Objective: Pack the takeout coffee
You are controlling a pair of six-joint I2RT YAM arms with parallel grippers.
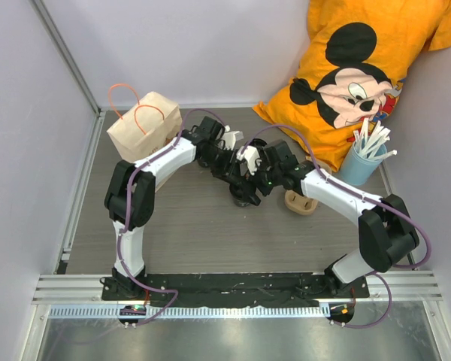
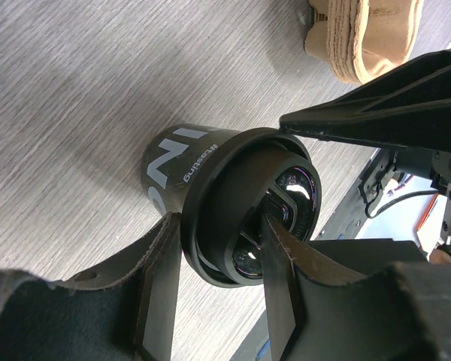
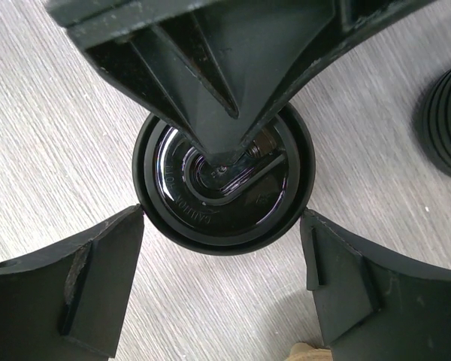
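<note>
1. The takeout coffee [image 1: 243,197] stood upright mid bench [image 1: 188,233], lid [image 3: 177,192] on, near the beige pulp cup carrier [image 1: 301,201].
2. The left gripper [image 2: 222,233] had its fingers pinched on the lid's rim, one outside, one on top.
3. The right gripper [image 3: 224,224] had its fingers spread wide either side of the cup, not clamping it.

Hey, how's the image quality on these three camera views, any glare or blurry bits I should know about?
Top external view: soft, even light, with glare only on the metal sheet at the near edge. Left wrist view: the cup is sharp, its glossy lid shows reflections, and the fingers near the lens look soft. Right wrist view: bright highlights on the lid, with the fingers slightly soft.
</note>
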